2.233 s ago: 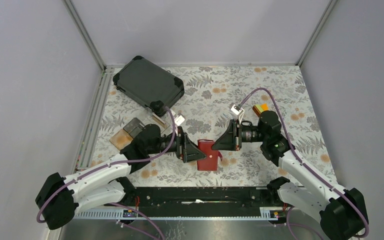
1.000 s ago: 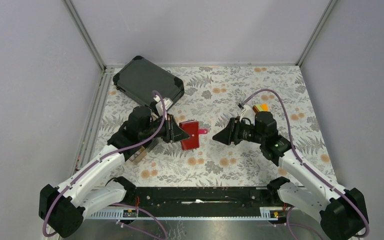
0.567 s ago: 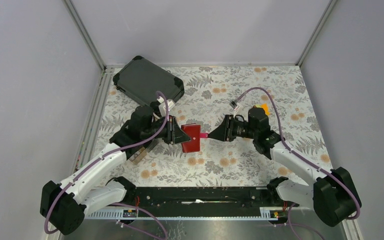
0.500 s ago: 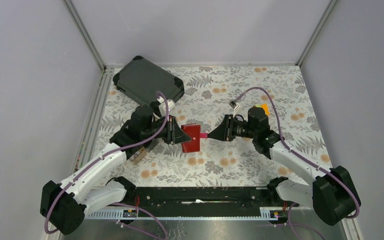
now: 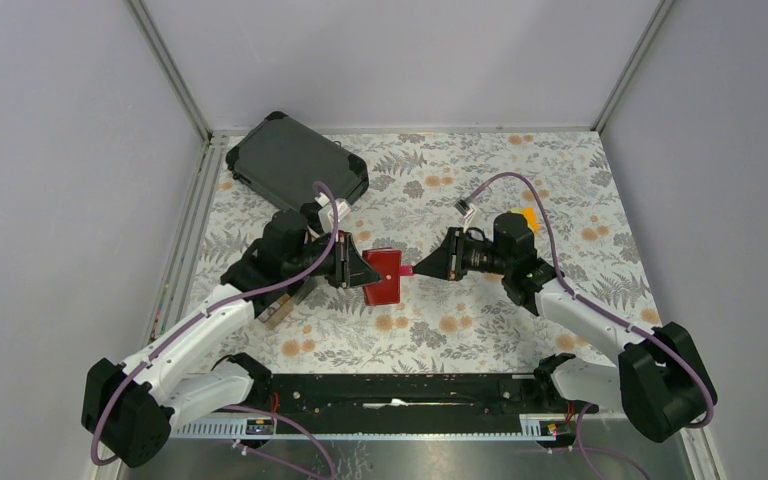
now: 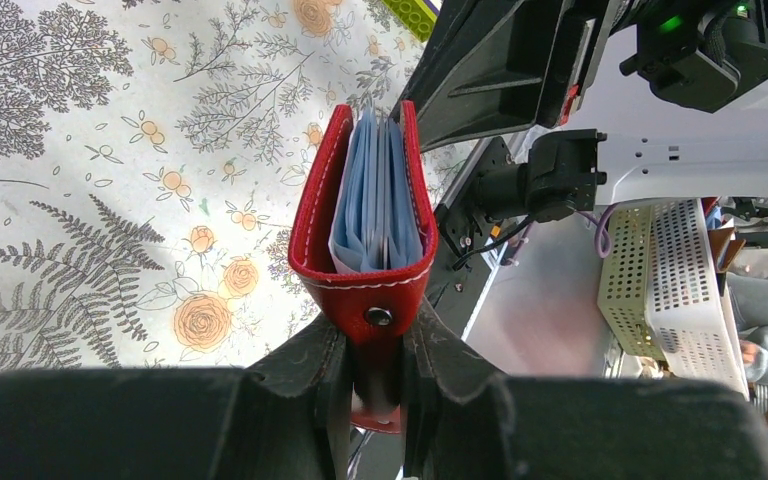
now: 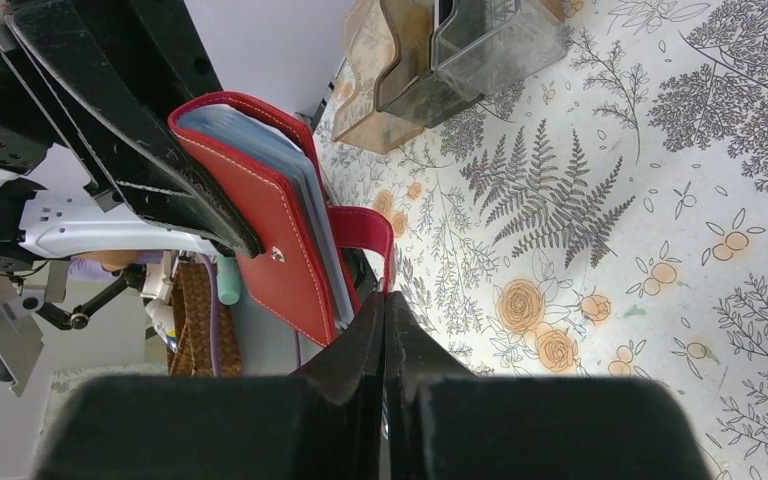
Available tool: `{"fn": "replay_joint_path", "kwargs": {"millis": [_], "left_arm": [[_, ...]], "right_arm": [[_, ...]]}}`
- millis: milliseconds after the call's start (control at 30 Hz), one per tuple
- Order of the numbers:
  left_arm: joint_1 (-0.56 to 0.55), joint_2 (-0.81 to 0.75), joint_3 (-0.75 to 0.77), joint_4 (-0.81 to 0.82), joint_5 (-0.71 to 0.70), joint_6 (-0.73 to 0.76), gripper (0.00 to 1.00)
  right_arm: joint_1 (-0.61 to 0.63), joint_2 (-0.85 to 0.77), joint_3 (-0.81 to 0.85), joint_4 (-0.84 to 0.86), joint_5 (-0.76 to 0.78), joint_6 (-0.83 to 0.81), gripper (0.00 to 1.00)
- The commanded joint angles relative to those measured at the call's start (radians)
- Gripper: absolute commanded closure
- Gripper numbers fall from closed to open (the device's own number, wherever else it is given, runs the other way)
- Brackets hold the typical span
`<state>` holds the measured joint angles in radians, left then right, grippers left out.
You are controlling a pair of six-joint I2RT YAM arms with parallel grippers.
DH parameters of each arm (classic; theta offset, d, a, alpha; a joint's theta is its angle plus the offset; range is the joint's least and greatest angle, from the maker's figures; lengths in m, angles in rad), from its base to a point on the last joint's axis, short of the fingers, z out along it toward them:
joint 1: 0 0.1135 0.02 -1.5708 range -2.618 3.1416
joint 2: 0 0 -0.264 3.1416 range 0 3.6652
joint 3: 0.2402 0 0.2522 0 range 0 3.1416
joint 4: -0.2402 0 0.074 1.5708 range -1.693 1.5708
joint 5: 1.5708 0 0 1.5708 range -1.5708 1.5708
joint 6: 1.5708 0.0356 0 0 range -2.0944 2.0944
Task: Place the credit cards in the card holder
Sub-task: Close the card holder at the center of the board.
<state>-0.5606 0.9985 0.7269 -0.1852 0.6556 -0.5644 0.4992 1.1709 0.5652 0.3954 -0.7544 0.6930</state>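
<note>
My left fingers [image 6: 332, 356] clamp the red leather-like folding card holder [image 6: 312, 225], clear bluish plastic sleeves inside; my right fingers [image 7: 368, 335] pinch its snap tab [image 7: 365, 232].

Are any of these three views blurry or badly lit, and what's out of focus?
Top view: even, soft light, sharp throughout, no glare. Left wrist view: wallet crisp, left pincer a dark blur along the bottom edge. Right wrist view: wallet sharp, right pincer blurred and dark up close.
</note>
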Motion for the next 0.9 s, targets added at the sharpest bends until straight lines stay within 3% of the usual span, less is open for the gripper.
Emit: {"fn": "replay_joint_path", "kwargs": {"millis": [0, 300, 533, 867], "left_arm": [[0.007, -0.013, 0.025, 0.049, 0.003, 0.031, 1.0], [0.007, 0.013, 0.128, -0.104, -0.147, 0.108, 1.0], [0.007, 0.044, 0.121, -0.092, -0.117, 0.083, 1.0], [0.007, 0.029, 0.101, -0.077, -0.093, 0.074, 1.0]], "right_arm": [[0.01, 0.005, 0.02, 0.068, -0.033, 0.006, 1.0], [0.06, -0.053, 0.064, -0.077, 0.076, -0.078, 1.0], [0.188, -0.017, 0.108, -0.033, 0.166, -0.07, 1.0], [0.224, 0.054, 0.131, 0.025, 0.194, -0.048, 1.0]]}}
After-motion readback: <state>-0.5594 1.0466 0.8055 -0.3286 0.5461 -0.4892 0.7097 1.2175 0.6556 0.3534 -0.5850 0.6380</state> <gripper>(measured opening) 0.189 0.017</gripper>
